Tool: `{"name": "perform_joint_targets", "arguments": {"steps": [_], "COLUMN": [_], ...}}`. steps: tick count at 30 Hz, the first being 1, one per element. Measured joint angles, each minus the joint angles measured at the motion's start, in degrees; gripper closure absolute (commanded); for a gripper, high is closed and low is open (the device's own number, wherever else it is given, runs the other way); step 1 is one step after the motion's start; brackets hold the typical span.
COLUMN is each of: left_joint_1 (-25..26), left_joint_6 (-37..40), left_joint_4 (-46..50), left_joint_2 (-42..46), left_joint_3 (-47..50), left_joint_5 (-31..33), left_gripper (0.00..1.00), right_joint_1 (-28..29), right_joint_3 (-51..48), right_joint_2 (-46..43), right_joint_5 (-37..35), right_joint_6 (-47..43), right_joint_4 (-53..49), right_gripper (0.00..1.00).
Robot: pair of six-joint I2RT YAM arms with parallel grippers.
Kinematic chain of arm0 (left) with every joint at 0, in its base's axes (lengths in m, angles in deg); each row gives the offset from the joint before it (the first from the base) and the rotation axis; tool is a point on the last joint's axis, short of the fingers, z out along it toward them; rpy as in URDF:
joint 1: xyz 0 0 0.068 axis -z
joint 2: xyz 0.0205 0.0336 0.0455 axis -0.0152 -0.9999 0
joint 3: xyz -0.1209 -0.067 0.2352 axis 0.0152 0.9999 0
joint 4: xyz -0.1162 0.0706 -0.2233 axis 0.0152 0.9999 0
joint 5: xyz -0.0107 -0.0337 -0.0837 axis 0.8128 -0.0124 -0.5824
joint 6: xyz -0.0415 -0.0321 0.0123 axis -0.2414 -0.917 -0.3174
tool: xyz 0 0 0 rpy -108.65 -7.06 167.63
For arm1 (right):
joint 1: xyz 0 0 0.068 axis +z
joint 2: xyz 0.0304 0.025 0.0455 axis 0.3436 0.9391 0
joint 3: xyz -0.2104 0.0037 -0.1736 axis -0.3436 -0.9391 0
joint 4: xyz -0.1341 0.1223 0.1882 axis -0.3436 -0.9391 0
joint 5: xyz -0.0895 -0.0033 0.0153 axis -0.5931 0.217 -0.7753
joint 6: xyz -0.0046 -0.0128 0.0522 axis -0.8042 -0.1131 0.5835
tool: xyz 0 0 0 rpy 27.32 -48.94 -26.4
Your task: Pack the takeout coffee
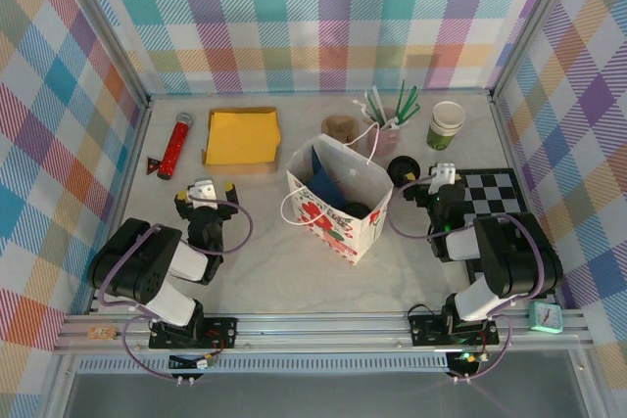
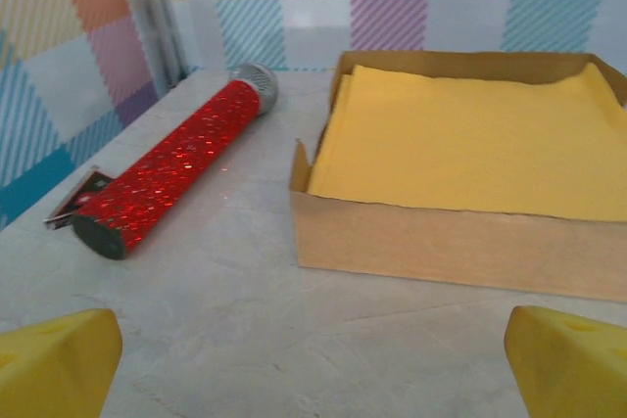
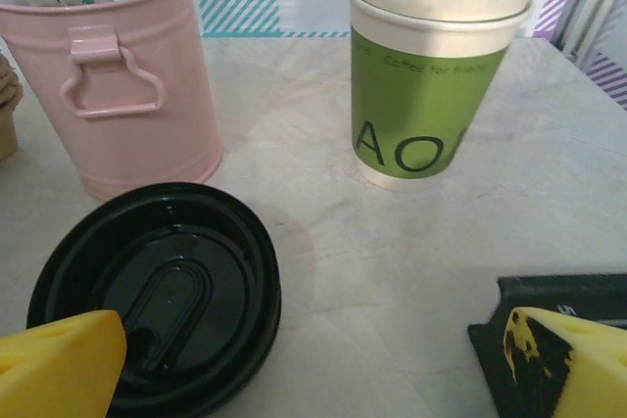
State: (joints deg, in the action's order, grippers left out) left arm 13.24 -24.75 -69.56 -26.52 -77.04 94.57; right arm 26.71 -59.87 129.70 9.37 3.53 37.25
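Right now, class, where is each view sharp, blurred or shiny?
Top external: even light, and the paper bag is sharp. Left wrist: the near yellow jaws are blurred, the red glitter tube clearer. Right wrist: the jaws are blurred, with soft glare on the black lid.

the tube (image 2: 171, 168) was glittery red, paper (image 2: 470, 139) yellow, bucket (image 3: 127, 95) pink, lid (image 3: 162, 291) black, cups (image 3: 431, 95) green-and-white, walls (image 1: 323, 17) pastel plaid.

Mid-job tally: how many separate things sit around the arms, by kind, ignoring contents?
Coffee gear (black cup lid, stack of green-and-white paper cups, brown pulp carrier): 3
Open containers (white flowered paper bag, pink metal pail, cardboard box of yellow sheets): 3
Other (red glitter tube, small dark triangle, black-and-white checkerboard, teal clock): 4
Total: 10
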Motion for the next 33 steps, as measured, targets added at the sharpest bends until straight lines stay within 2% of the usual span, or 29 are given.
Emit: {"name": "perform_joint_targets", "arguments": {"steps": [4,17,26,30,33], "left_joint_1": [0.0,-0.28,-4.9,-8.81,-10.47], "left_joint_6": [1.49,2.75,1.11,-1.2,-2.27], "left_joint_4": [0.09,0.7,13.99,21.75,24.13], "left_joint_2": [-3.54,-3.76,-1.81,-1.79,-1.79], "left_joint_3": [-1.27,-2.23,-9.86,-14.62,-15.39], "left_joint_5": [-3.52,-7.61,-14.32,-19.06,-20.74], "left_gripper": [0.0,0.0,0.0,0.0,0.0], "right_joint_1": [-0.81,-0.98,-0.98,-0.98,-1.9], "right_joint_3": [1.92,1.99,1.42,1.38,2.91], "right_joint_2": [0.0,0.0,0.0,0.0,0.0], "right_joint_5": [1.49,2.36,4.0,4.85,5.53], "right_joint_6": [0.02,0.0,-0.46,-1.03,-0.44], "right_joint_4": [-2.62,-4.96,-4.24,-4.24,-7.45], "right_gripper": [0.01,0.01,0.01,0.01,0.01]}}
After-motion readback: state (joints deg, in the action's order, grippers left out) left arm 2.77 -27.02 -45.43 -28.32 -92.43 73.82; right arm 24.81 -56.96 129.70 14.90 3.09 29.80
